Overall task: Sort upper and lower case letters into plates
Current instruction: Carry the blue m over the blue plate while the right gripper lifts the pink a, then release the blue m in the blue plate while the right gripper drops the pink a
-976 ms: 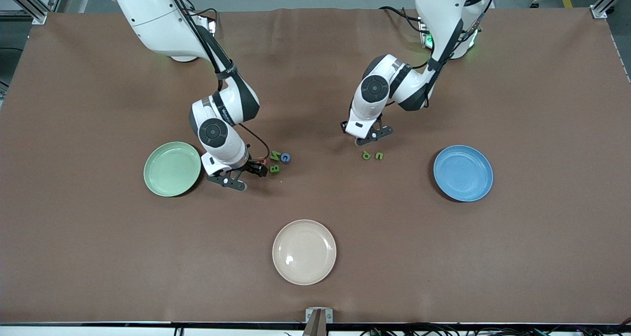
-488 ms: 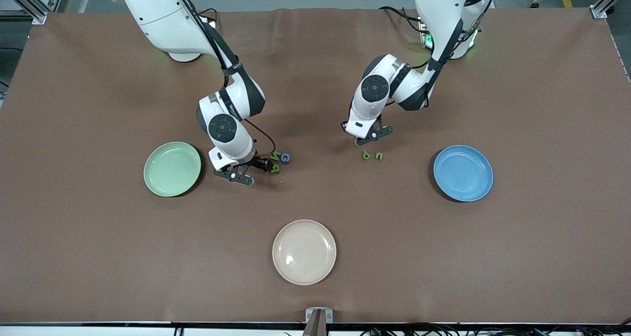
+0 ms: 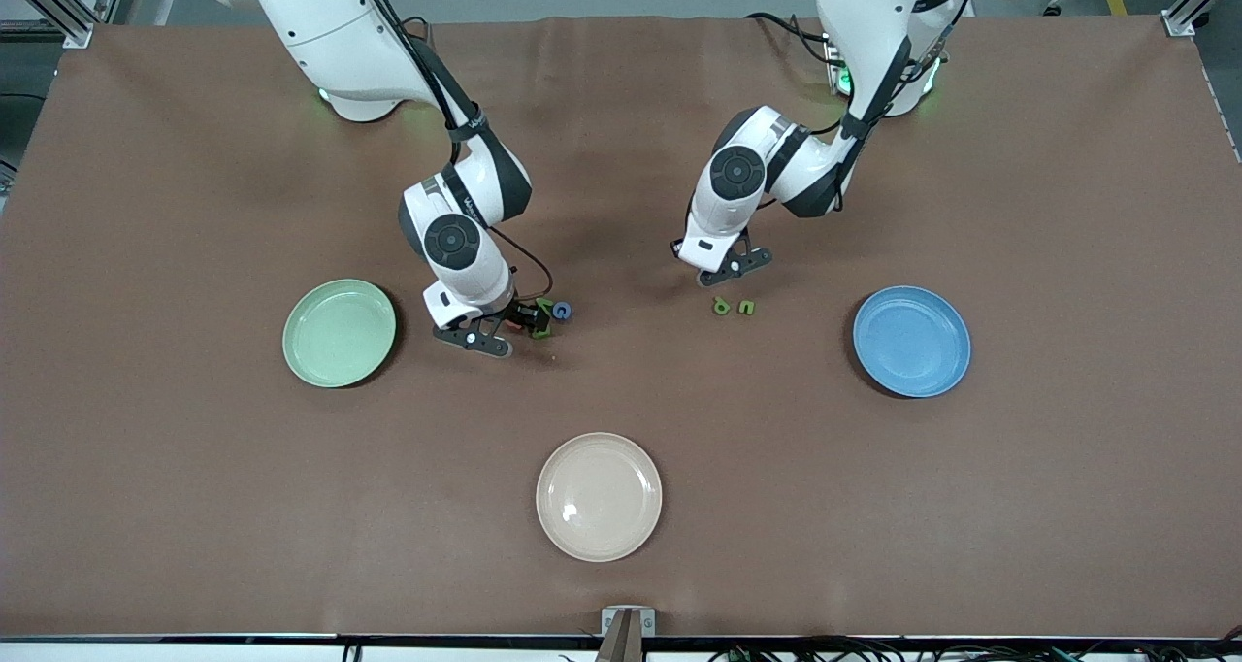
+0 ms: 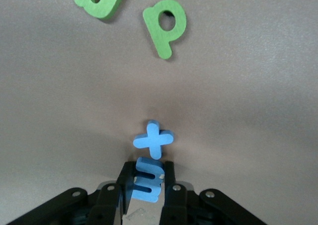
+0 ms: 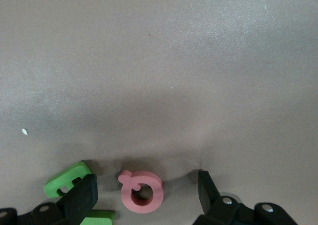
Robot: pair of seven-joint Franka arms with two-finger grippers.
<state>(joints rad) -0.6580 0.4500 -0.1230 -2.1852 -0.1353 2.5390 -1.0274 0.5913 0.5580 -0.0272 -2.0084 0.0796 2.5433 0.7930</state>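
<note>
Gripping blue m [image 4: 147,184] — left hand [image 4: 145,191]; right hand [image 5: 141,195] straddles red Q [image 5: 141,191].

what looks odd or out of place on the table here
Nothing spilled or damaged. One extra: a cream plate lies nearest the front camera, unused. The green plate and blue plate hold no letters. The left gripper pinches the blue m by the blue x; the right gripper straddles the red Q.

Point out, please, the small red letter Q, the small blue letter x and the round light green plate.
small red letter Q [image 5: 141,191], right wrist view, on its ring.
small blue letter x [image 4: 153,139], left wrist view, at its crossing.
round light green plate [image 3: 339,333], front view, on its bare middle.
</note>
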